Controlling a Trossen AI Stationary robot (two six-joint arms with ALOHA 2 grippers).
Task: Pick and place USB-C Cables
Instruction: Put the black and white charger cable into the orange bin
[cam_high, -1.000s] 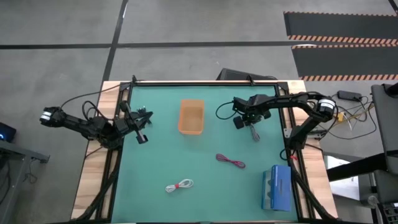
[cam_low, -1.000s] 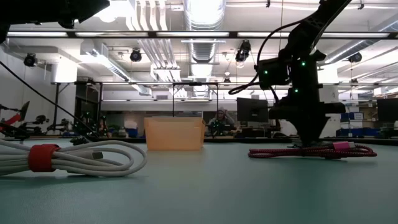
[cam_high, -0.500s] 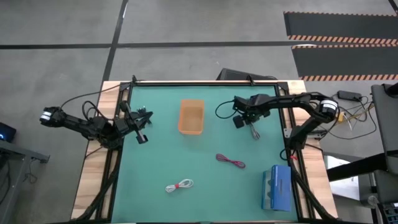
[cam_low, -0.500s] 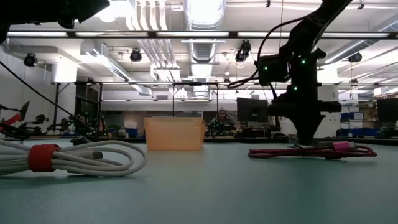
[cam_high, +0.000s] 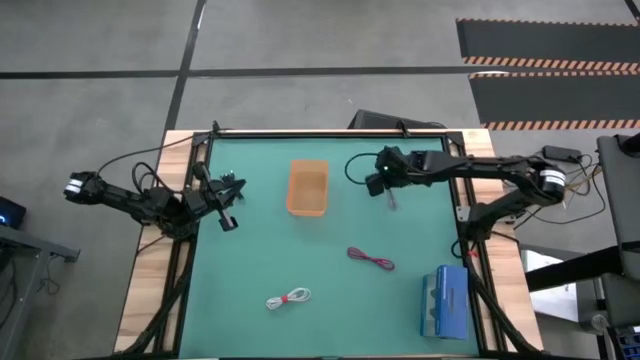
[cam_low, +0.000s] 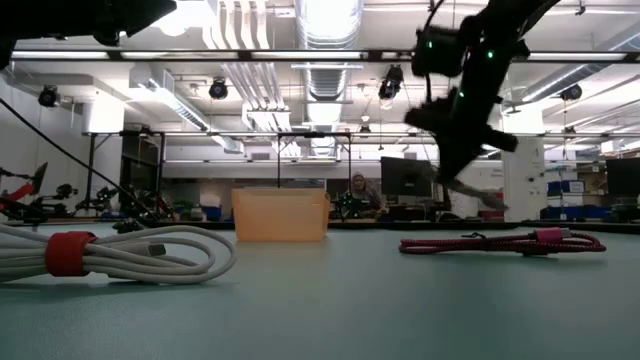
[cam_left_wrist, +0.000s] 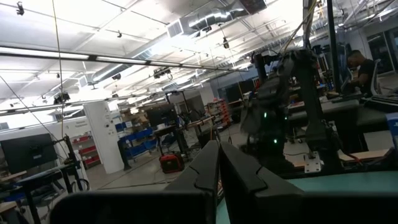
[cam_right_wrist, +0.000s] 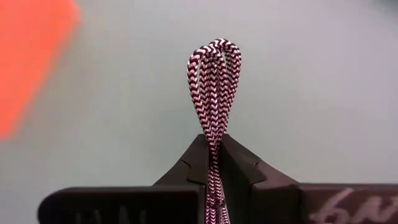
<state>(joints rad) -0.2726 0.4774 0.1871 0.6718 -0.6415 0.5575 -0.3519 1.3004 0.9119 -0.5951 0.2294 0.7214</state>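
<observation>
Right gripper (cam_right_wrist: 213, 152) clamped on a grey braided cable (cam_right_wrist: 213, 74), carried clear of the table (cam_high: 300, 250) near the orange bin (cam_high: 307, 187), presumably for deposit there; left gripper (cam_left_wrist: 219, 165) closed, parked at the table's left edge

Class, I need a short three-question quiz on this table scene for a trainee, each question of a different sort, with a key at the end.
1. True or false: the right gripper has its jaws shut on a braided cable.
2. Which lies nearest the blue box? A) white cable B) dark red cable C) orange bin
3. Fill in: the left gripper, jaws shut, waits at the table's ____ edge in the high view.

Key: 1 true; 2 B; 3 left
</observation>
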